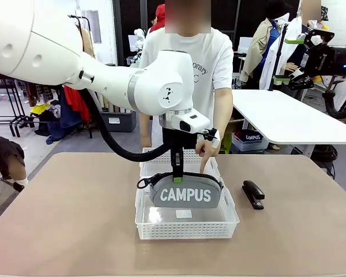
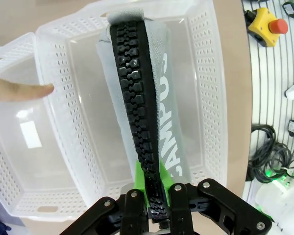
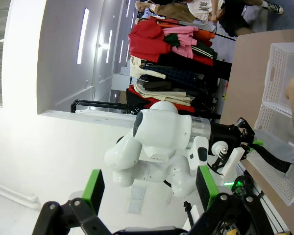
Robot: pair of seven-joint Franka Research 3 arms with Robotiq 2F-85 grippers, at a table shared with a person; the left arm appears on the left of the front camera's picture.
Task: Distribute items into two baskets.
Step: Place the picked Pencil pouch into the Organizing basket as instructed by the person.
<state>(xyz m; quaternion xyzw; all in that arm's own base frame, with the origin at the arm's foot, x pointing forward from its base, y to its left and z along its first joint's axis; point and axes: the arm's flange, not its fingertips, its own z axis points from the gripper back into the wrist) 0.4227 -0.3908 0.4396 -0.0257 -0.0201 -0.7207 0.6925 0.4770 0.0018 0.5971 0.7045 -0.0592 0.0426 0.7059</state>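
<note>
Near basket (image 1: 187, 229): CAMPUS pouch (image 1: 186, 193) upright above it, zipper up. Left gripper (image 2: 154, 188) clamped on pouch's zipper edge from above. Stapler (image 1: 253, 193) flat on table (image 1: 75, 219), just right of near basket, not touching. Far basket (image 2: 2, 191) butted against near one; person's hand (image 1: 206, 151) pointing finger down into it. Right gripper (image 3: 149, 188) raised far right, fingers spread wide, holding nothing.

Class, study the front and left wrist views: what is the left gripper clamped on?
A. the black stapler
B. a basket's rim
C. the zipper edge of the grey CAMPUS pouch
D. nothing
C: the left gripper pinches the black zipper of the CAMPUS pouch over the near basket, while the stapler lies on the table.
</note>
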